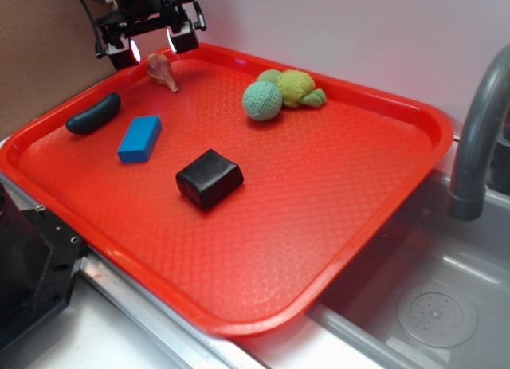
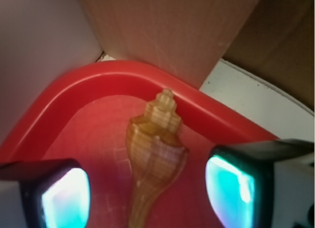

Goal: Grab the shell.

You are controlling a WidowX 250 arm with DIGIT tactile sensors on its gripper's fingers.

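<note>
At the far corner of the red tray [image 1: 335, 225], about eleven o'clock in the exterior view, the shell [image 1: 162, 70] lies close to the raised rim, its spire toward the corner and its long tapered tail toward the tray's middle. The hand [image 1: 151, 44] hangs just above and behind it, spread wide and empty; in the wrist view the two fingers [image 2: 236, 186] stand at either side of the shell's [image 2: 155, 159] tail, apart from it.

To do this well, I judge the hand should drop straight down until the pads flank the bulbous body, not the thin tail, then close across the width; the ridges ought to give grip, though the rounded shape could squirt out if pinched off-centre.

The tray rim [image 2: 98, 78] is the main obstacle, near the spire, so no drift toward twelve o'clock. The dark oblong thing [image 1: 93, 114], blue block [image 1: 140, 139], black block [image 1: 209, 178] and green knitted toy [image 1: 280, 94] sit well apart.
</note>
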